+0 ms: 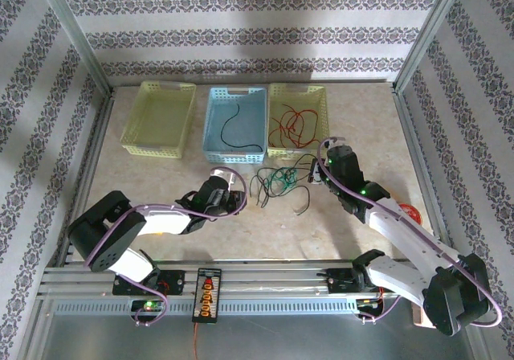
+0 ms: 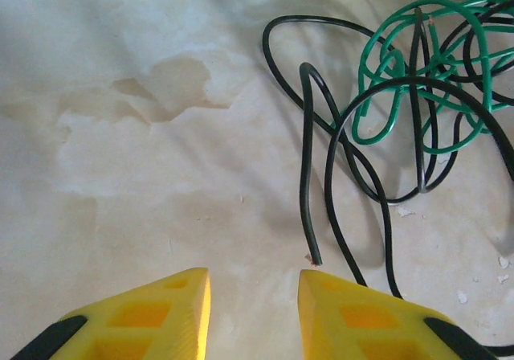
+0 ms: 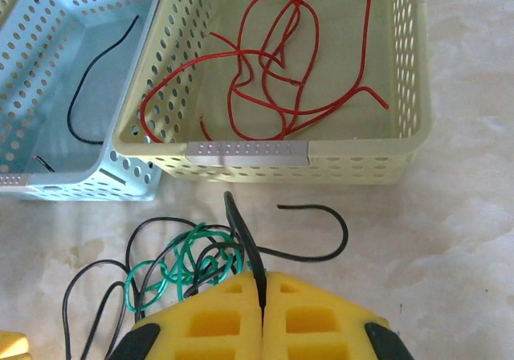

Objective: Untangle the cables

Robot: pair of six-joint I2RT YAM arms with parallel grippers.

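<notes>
Right hand point(image 3: 262, 280) pinches black cable point(image 3: 239, 227) | left hand point(image 2: 254, 276) stands parted

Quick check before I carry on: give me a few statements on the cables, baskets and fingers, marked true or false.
1. The red cables lie in the right-hand yellow basket. True.
2. The blue basket holds red cables too. False: it holds a single black cable.
3. The right fingers are shut on a black cable of the tangle. True.
4. The left fingers are gripping something. False: they stand apart, nothing between them; the green cable lies ahead of them.
</notes>
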